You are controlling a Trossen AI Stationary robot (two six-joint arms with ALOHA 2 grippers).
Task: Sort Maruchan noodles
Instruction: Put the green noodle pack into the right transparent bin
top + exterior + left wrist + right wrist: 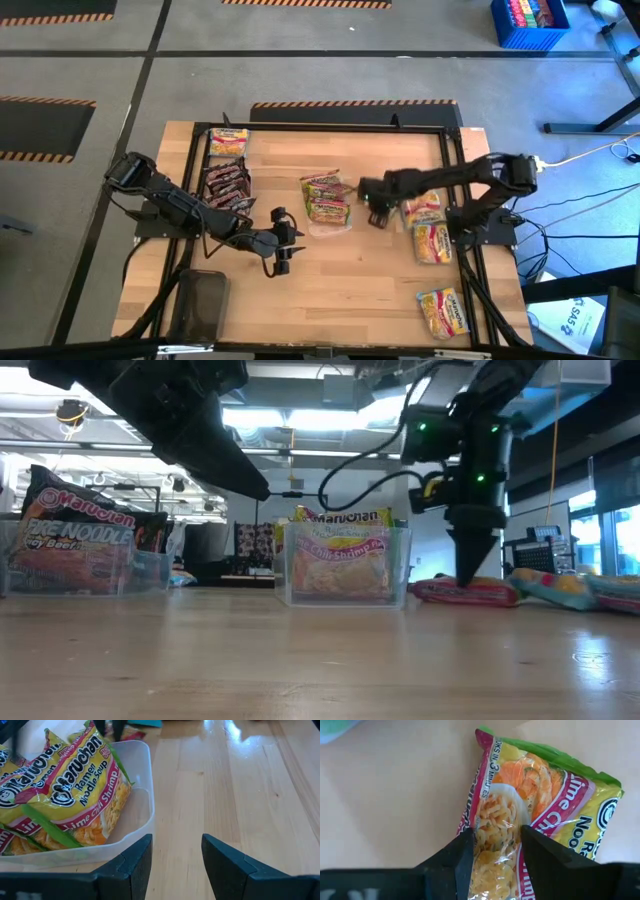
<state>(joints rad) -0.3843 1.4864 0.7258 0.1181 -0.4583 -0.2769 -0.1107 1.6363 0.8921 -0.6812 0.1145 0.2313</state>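
Fingers of the right end effector (492, 851) stand slightly apart, tips gripping a yellow lime-chili noodle packet (535, 815) between them. Left end effector (172, 865) hangs open and empty, a clear tray (142, 780) of yellow packets (65, 790) just beside it.

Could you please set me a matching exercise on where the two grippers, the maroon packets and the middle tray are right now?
Things:
1. left gripper
2. right gripper
3. maroon packets
4. middle tray

Places or states:
A. closed on a yellow packet, one finger on each side
B. in a tray on the left side of the table
C. open over bare wood beside the middle tray
D. holds yellow Lime Chili Shrimp packets

Pairs: 1-C, 2-A, 3-B, 4-D
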